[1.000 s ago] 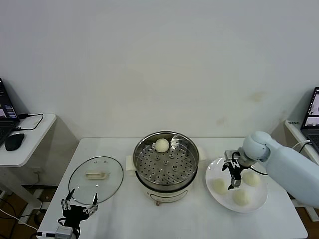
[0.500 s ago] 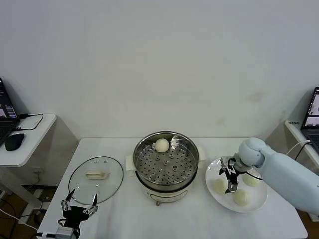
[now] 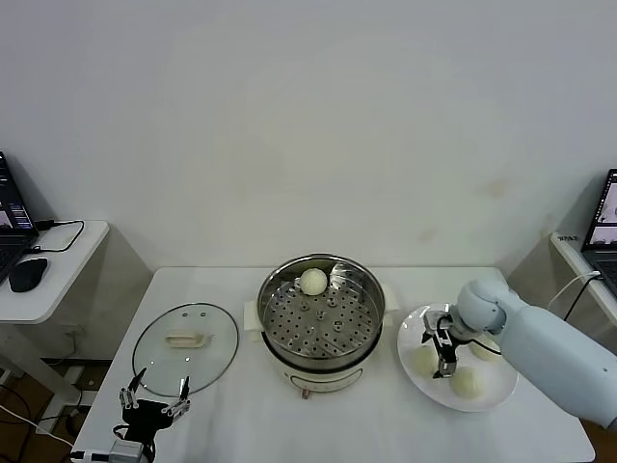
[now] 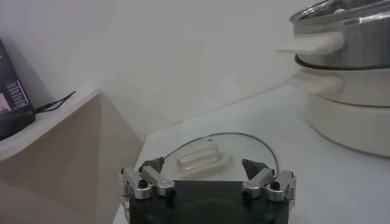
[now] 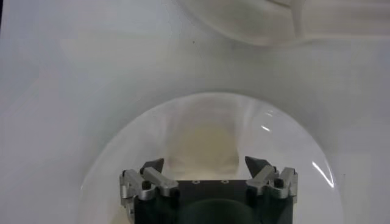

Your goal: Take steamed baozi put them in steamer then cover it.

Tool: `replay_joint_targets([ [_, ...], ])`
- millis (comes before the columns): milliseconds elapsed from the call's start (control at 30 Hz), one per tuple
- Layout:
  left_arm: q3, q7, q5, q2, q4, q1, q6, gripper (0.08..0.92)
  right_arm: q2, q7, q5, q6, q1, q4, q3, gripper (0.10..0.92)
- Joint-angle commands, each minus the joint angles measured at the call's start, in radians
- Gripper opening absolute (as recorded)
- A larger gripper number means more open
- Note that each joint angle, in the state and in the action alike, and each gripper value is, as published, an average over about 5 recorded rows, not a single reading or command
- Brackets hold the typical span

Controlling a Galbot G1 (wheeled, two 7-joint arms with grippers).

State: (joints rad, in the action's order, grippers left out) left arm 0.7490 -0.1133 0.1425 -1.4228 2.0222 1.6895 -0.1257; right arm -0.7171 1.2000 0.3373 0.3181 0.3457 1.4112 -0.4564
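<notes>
- The steamer (image 3: 321, 318) stands at the middle of the white table (image 3: 241, 405), its steel basket sitting on a cream pot base with side handles
- One steamed baozi (image 3: 313, 282) already lies on the perforated floor, against the basket's far wall
- A flat white plate (image 3: 492, 394) sits toward the table's right edge, just beside the steamer
- On the plate, a bun nearest the steamer (image 3: 425, 359) lies under the right gripper (image 3: 444, 350); a second bun (image 3: 469, 384) lies toward the table's front edge, and a third (image 3: 486, 347) is partly hidden behind the arm on the far side
- The right gripper points down over the plate with its jaws spread apart, one finger on either side of the bun nearest the steamer; in the right wrist view that bun (image 5: 201, 143) shows between the open fingertips (image 5: 153, 165), and I cannot tell whether they touch it
- The glass lid (image 3: 185, 348) with a cream handle lies flat toward the table's left edge, well apart from the plate
- The left gripper (image 3: 152, 403) waits at the front left corner, just in front of the lid, jaws open and holding nothing; the left wrist view shows the lid (image 4: 213, 152) past its fingertips
</notes>
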Motion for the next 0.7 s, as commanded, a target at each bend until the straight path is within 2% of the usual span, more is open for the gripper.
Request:
replay_joint_targets([
  [33,0.0,0.0,0.0,0.0,0.0,0.0,0.0,0.823,-0.005,-0.009,0.007,-0.002,0.008,-0.005,0.004,0.817],
  [367,-0.003,0.001,0.001,-0.002,-0.004,-0.004,0.0,0.823,0.007,-0.002,-0.016,-0.005,0.007,-0.004,0.012,0.631],
  [700,-0.018,0.002,-0.002,-0.001,-0.01,-0.025,0.001,0.823,0.101,0.04,-0.111,0.023,-0.117,0.052,0.01,0.619],
])
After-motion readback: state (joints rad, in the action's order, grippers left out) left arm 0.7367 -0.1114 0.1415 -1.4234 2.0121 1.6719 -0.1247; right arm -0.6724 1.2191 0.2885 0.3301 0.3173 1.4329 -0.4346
